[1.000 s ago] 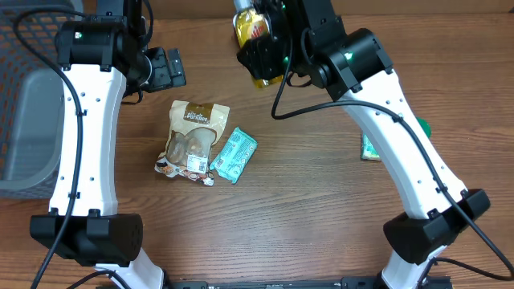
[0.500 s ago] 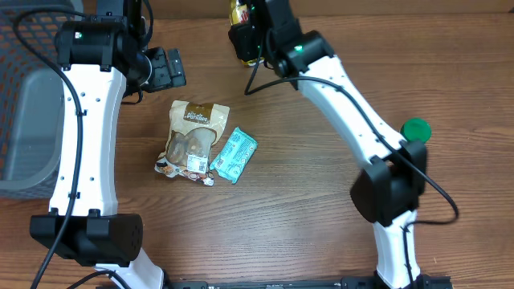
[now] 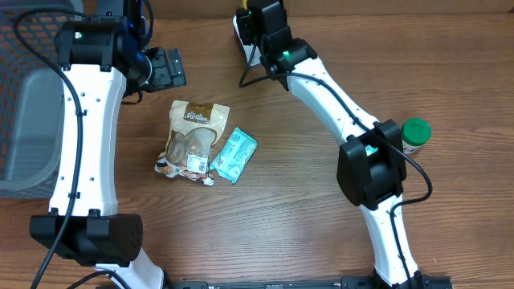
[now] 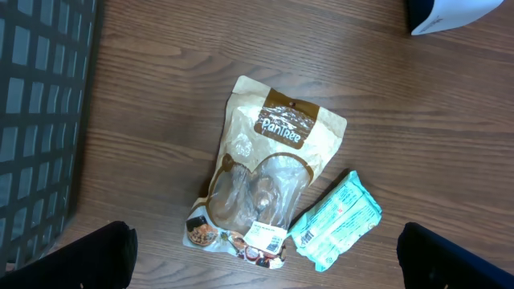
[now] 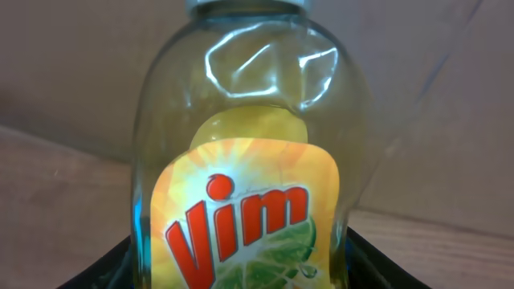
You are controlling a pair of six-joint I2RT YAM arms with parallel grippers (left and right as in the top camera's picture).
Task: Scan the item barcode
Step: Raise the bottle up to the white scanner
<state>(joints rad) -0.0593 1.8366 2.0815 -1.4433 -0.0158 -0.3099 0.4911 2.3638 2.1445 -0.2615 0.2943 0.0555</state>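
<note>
Right pincer (image 3: 259, 18): clamped partway shut on bottle (image 5: 249, 185) (yellow liquid, orange "Vim" label), dark fingers (image 5: 108, 269) hugging both lower sides in wrist view. Cap end up there, plain wall behind; from overhead, mostly hidden under pincer at far edge of table (image 3: 305, 217). Right arm (image 3: 329, 88): stretched long, nearly straight, running diagonally from near-right base to far centre. Left pincer (image 3: 165, 68): spread wide, gripping nothing, hovering far left, looking down on pouch (image 4: 269, 172) and teal packet (image 4: 336, 221), those two lying just beside each other on the wood. Left arm (image 3: 84, 136): straight run from near-left base toward far side, wrist turned inward, basket (image 3: 20, 88) alongside. Green-capped jar (image 3: 415, 135) standing right of right arm, well apart from pouch.
</note>
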